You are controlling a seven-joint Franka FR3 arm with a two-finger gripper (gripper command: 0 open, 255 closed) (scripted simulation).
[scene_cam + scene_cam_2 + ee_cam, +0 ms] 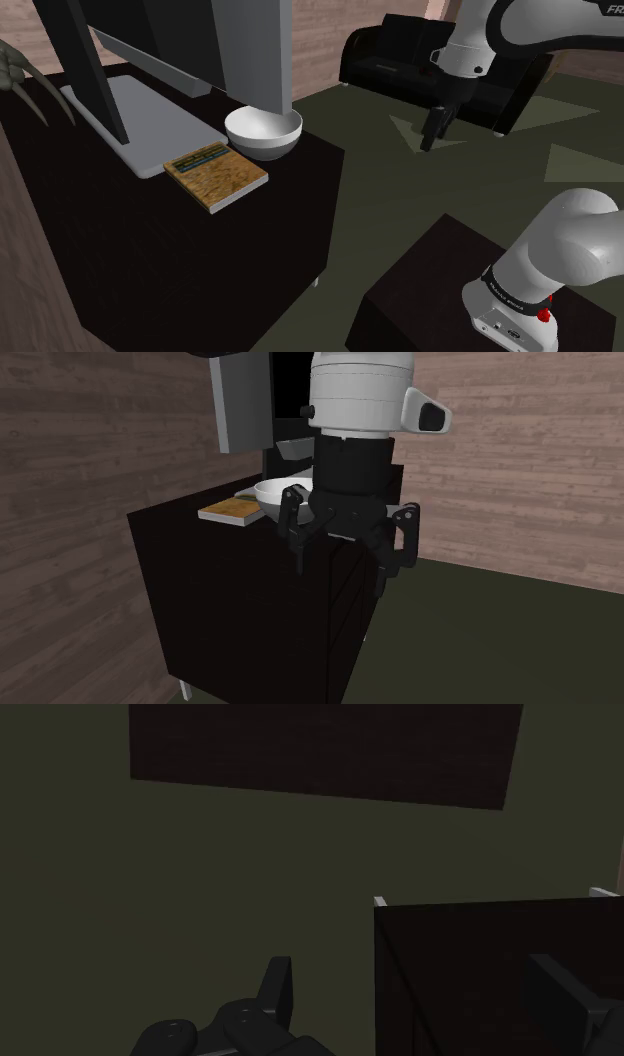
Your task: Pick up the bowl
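Observation:
A white bowl [263, 133] stands upright near the corner of a dark cabinet [150, 260], just under a grey screen's lower corner. In the second exterior view the bowl [270, 493] is partly hidden behind the hand. My black gripper [432, 138] hangs over the floor, well off the cabinet toward the shoulder view's right and about level with the bowl. Its fingers [385, 574] stand wide apart, and nothing is between them. In the wrist view the gripper [420, 1004] points down at the green floor and part of a dark piece of furniture [480, 964].
A tan book [216, 178] lies beside the bowl, and a large grey screen [190, 40] on a flat base [140, 120] overhangs it. A black sofa [400, 55] stands behind the arm. The robot's dark stand [420, 300] is at the lower right.

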